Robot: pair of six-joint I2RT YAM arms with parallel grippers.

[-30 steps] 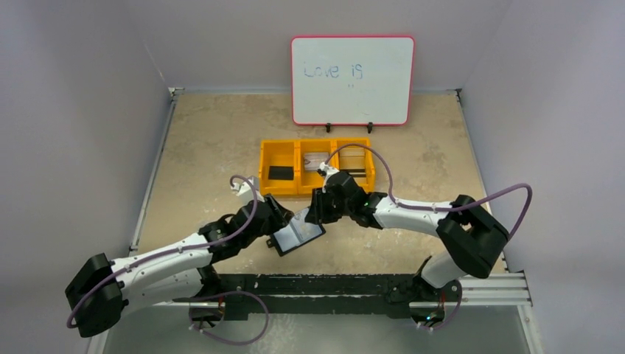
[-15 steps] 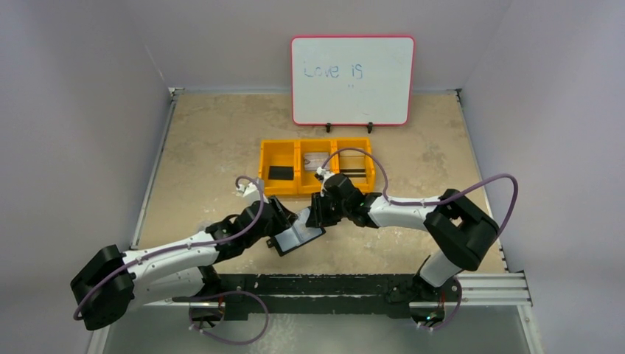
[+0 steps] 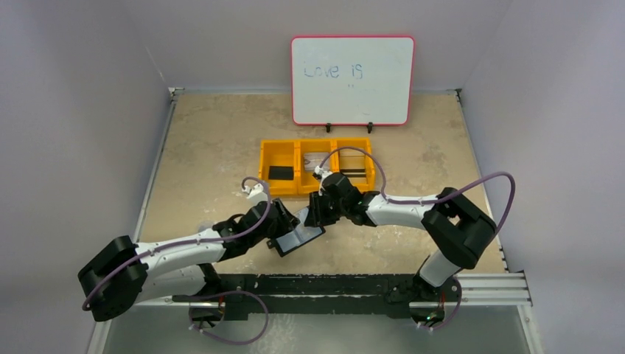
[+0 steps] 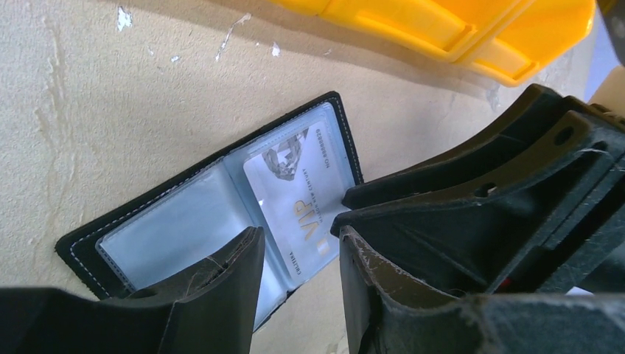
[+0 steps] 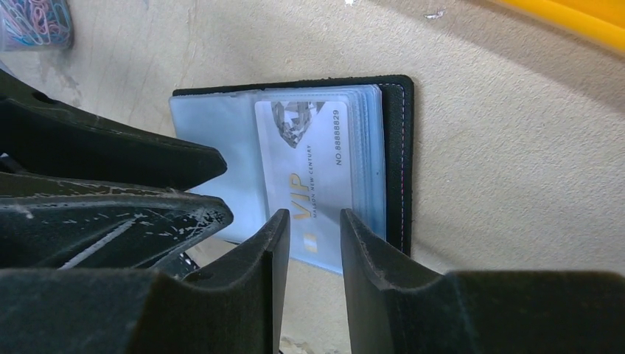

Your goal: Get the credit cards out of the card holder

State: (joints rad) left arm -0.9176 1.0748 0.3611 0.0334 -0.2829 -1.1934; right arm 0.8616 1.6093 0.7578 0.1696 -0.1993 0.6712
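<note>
Both elbows have swung inward since a second ago, and the left pincer (image 3: pixel 286 225) has crept closer to the card holder (image 3: pixel 301 239). I read both pincers as released: jaws partway apart, clamping nothing. Holder lies open and flat on the table (image 3: pixel 206 147), directly under both sets of fingertips. One credit card (image 5: pixel 309 147), marked VIP, sits in a clear pocket, showing through the right pincer (image 5: pixel 311 217) gap. Yellow tray (image 3: pixel 352 142) is just beyond.

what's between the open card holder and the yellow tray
Bare table, a few white flecks, between card holder and yellow tray; left wrist view.
</note>
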